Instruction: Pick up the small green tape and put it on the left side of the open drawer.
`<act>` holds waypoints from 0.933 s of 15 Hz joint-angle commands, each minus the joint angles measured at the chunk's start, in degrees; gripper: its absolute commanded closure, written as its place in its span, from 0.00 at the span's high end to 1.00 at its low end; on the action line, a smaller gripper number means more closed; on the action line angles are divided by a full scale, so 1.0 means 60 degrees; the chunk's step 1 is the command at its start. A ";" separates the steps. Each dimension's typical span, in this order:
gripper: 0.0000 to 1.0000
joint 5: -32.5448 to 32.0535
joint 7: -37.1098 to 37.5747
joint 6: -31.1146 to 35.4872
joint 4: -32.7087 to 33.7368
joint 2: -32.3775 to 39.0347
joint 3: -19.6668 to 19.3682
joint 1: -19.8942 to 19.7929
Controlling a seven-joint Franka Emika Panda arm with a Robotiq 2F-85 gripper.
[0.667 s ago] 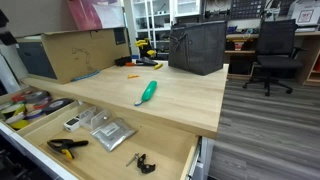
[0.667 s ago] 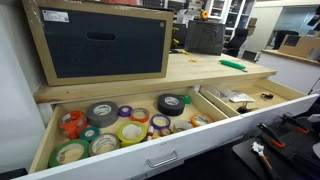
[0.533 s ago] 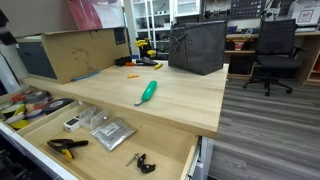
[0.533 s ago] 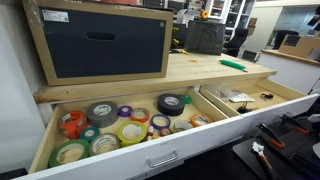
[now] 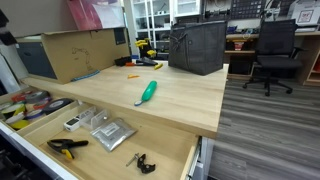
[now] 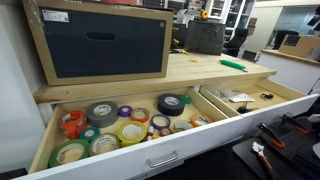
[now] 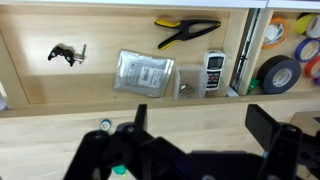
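In the wrist view my gripper is open and empty, its two dark fingers spread wide over the pale wood tabletop. The small blue tape, a tiny pale roll, lies on the tabletop just left of my left finger, apart from it. The open drawer lies beyond the table's edge, holding yellow-handled pliers, a silvery packet and a small black tool. The drawer also shows in both exterior views. My gripper shows at the top right edge of the second exterior view.
A bright green oblong item lies mid-table. A cardboard box and a black bag stand at the back. The neighbouring drawer section holds several tape rolls. An office chair stands beyond the table.
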 commanded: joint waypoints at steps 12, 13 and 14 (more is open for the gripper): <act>1.00 0.0512 0.0675 0.0424 0.0394 0.1406 0.0323 0.0080; 1.00 0.0624 0.0780 0.0520 0.0463 0.1652 0.0390 0.0112; 1.00 0.0711 0.0884 0.0665 0.0549 0.1967 0.0504 0.0130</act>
